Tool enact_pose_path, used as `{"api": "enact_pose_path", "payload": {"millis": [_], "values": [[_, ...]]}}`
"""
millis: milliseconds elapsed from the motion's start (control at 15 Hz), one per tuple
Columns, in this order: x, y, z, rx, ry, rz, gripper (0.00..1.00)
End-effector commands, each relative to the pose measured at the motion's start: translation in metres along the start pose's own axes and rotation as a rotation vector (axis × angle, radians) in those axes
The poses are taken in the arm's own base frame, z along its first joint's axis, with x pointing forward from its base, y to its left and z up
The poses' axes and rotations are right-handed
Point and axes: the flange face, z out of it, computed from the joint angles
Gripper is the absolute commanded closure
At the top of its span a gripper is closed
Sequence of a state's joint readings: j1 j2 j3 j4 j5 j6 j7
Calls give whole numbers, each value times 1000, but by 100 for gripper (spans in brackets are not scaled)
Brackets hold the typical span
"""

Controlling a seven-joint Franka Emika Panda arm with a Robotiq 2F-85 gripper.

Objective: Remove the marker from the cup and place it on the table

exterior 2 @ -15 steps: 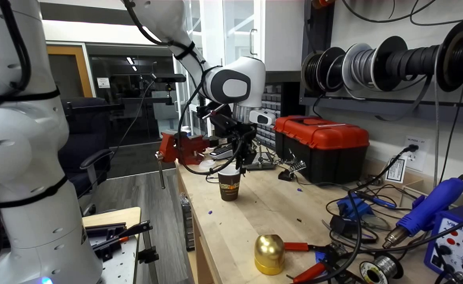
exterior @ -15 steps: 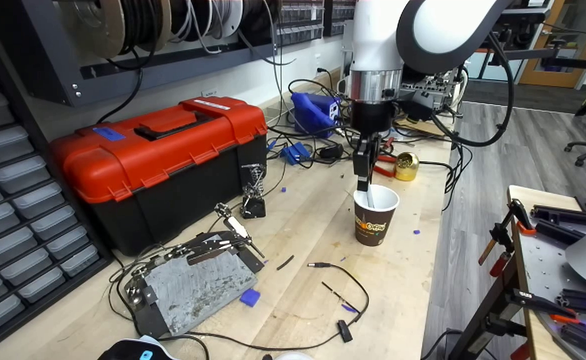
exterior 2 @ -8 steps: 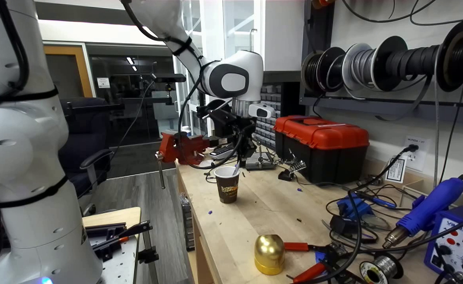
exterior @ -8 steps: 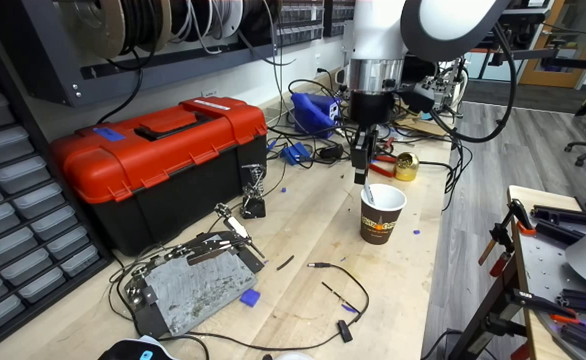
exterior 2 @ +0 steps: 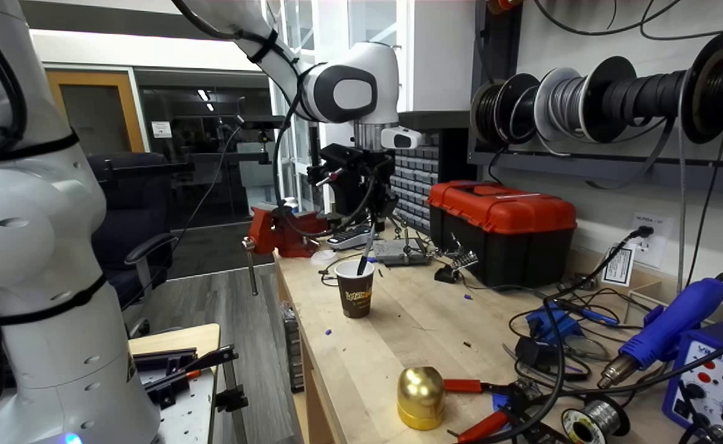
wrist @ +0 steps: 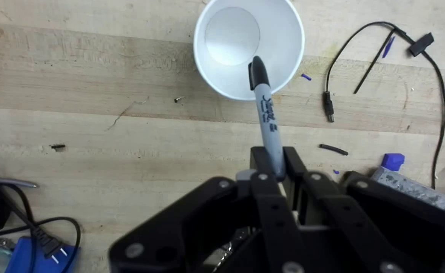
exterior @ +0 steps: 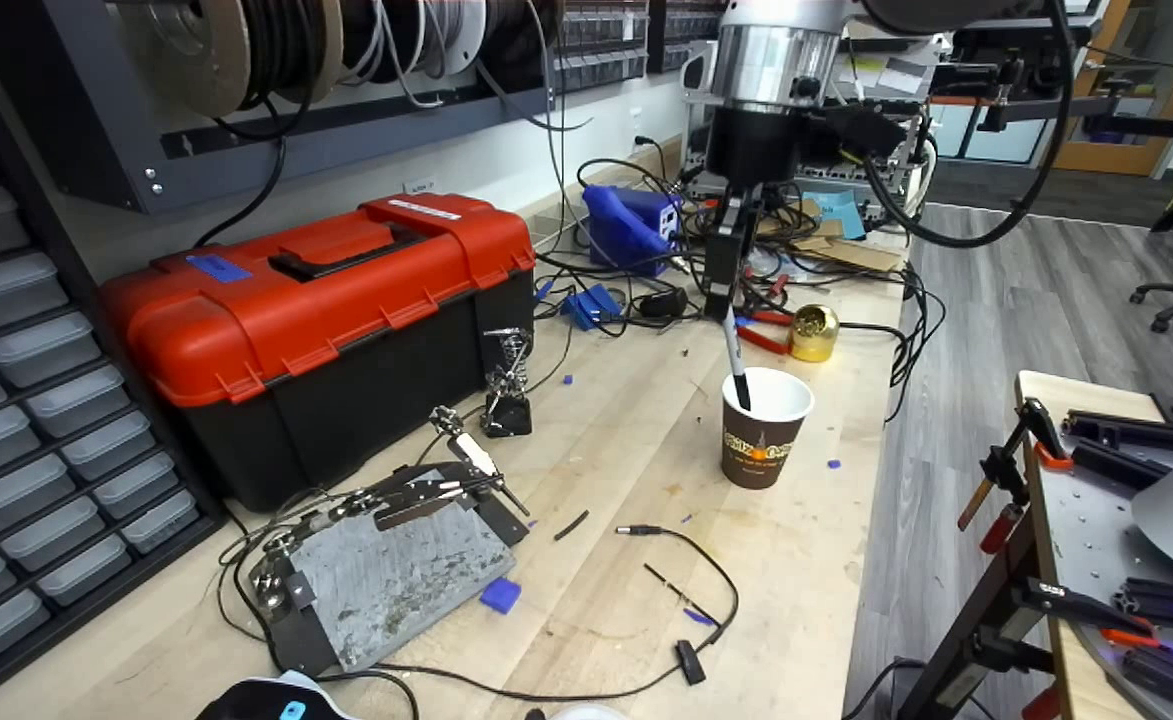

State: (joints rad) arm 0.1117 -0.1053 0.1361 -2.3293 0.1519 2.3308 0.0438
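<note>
The hand (wrist: pixel 272 157) is clenched on the marker (wrist: pixel 269 117), gripping the end opposite the cap. In the wrist view the barrel runs from the hand toward 12 o'clock, black cap (wrist: pixel 259 72) leading into the mouth of the cup (wrist: pixel 285 45). The end grip presumably follows from access: a marker standing cap-down in a cup offers only its rear above the rim. Both exterior views show the marker tilted, cap lowest; the tip does not yet clear the rim. The cup stands upright on the surface (wrist: pixel 131 129), apart from the hand.

Step in hand, as judged: extraction. Raise the cap above the rim before lateral travel; a low cap may catch and tip the cup. For set-down, consider the wood at 8 o'clock of the marker; a cable plug (wrist: pixel 328 106) lies near 3 o'clock. Lay the marker flat before release, as it may roll.
</note>
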Motion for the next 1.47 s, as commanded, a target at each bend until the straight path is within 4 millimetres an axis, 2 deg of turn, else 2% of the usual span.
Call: {"api": "enact_pose_path", "payload": {"millis": [0, 400, 533, 667, 800, 933, 1067, 1400], "values": [[-9, 5, -40, -29, 13, 24, 97], [-12, 22, -102, -80, 5, 77, 97], [-11, 34, -113, -101, -20, 100, 97], [-11, 52, -114, -113, -67, 121, 97], [-14, 69, -102, -120, -120, 151, 97], [-16, 84, -79, -113, -173, 171, 97], [-16, 97, -49, -107, -229, 200, 97], [-8, 114, 32, -93, -370, 222, 97]]}}
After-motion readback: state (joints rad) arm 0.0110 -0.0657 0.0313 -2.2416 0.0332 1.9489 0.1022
